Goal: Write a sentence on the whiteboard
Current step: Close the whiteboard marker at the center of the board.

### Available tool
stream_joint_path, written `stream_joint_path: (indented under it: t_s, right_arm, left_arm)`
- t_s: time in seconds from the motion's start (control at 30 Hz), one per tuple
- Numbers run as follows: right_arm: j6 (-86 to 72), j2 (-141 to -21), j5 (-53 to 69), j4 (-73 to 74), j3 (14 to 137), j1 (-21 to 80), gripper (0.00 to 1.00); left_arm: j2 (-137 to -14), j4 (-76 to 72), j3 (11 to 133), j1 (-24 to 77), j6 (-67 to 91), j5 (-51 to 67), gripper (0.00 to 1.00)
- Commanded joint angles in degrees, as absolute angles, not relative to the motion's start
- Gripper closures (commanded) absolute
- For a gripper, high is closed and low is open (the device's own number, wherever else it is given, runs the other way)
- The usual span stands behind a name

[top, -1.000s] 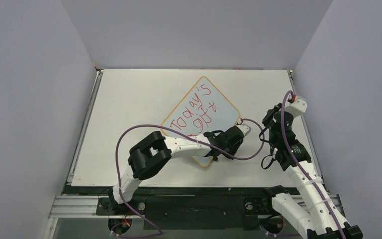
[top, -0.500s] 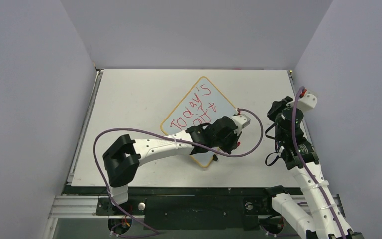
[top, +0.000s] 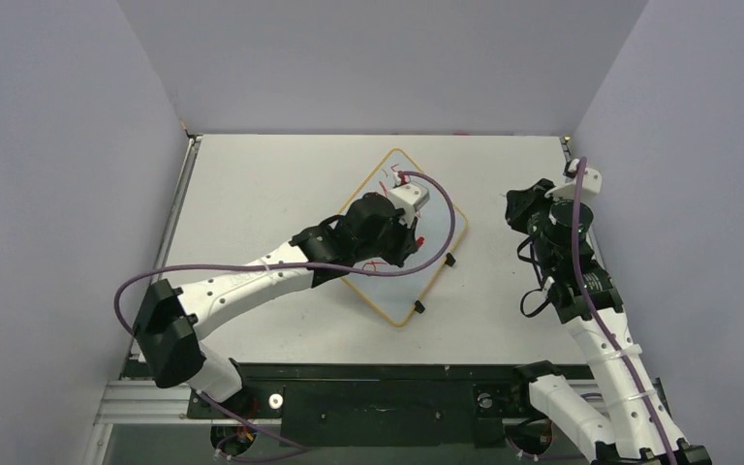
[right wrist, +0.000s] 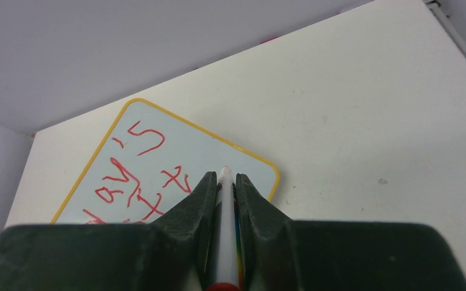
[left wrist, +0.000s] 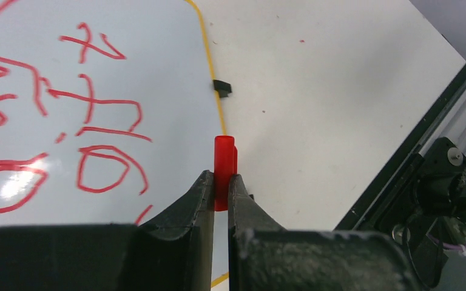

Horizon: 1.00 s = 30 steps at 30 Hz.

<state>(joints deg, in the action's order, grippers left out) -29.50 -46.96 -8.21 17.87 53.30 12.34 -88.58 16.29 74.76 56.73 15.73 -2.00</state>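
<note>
Left gripper (left wrist: 220, 185): squeezed on a red cap (left wrist: 224, 159), over the whiteboard (top: 409, 291)
Right gripper (right wrist: 224, 182): squeezed on the white pen (right wrist: 225, 242) (off to the side)
Sentence (left wrist: 90, 100): red letters

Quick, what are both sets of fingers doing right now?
Left gripper: closed on a small red cap.
Right gripper: closed on a white marker.
</note>
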Motion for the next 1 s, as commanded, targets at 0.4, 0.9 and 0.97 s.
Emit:
stream_joint_path:
  t_s: [0.4,0.9,0.97]
  right_arm:
    - [-34.29,-55.05,22.21,8.14,56.72,13.01,1.0]
    - [-32.61,-58.19,34.03,6.21,55.96,19.11,1.0]
    - [-31.64,-58.45,35.14,6.73,55.8,20.36,1.0]
  left_arm:
    - [-69.67,-1.28,56.14,51.76,6.17,-0.18,1.0]
    - [-63.07,-18.51,40.93,49.55,3.39,13.23,1.0]
    - [-62.8,-19.29,40.17,49.43,3.27,13.97,1.0]
